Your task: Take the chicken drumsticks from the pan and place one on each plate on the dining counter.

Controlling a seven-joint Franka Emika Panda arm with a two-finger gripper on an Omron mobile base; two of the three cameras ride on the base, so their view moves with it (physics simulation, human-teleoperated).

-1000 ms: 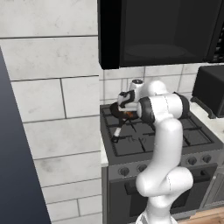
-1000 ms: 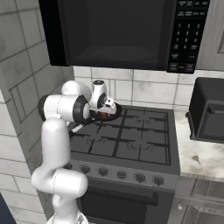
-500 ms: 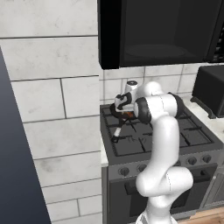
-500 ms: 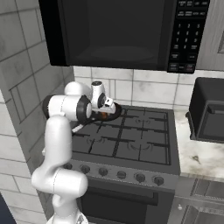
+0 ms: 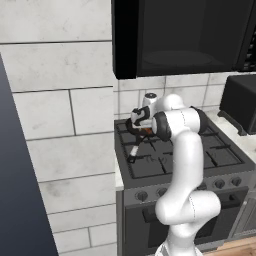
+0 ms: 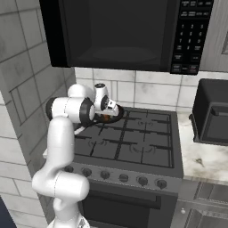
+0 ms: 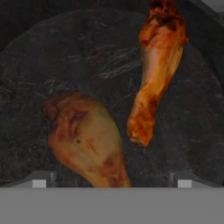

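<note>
Two chicken drumsticks lie in the black pan (image 7: 87, 52). In the hand view the pale brown one (image 7: 85, 140) lies low between my fingertips, and the orange one (image 7: 155, 70) lies at the upper right. My gripper (image 7: 111, 181) is open just above the pan, its tips either side of the pale drumstick. In the base views the pan (image 5: 145, 132) (image 6: 109, 118) sits on the stove's back left burner, mostly hidden by my hand, its handle (image 5: 134, 152) pointing toward the front. The plates and the dining counter are out of view.
The black stove (image 6: 133, 147) has grates and a row of knobs along its front. A microwave (image 6: 120, 35) hangs above it. A tiled wall (image 5: 55, 115) stands close on the left. A dark toaster oven (image 6: 213, 111) sits on the marble counter at the right.
The hand has moved lower and closer over the pan; the gripper stays open.
</note>
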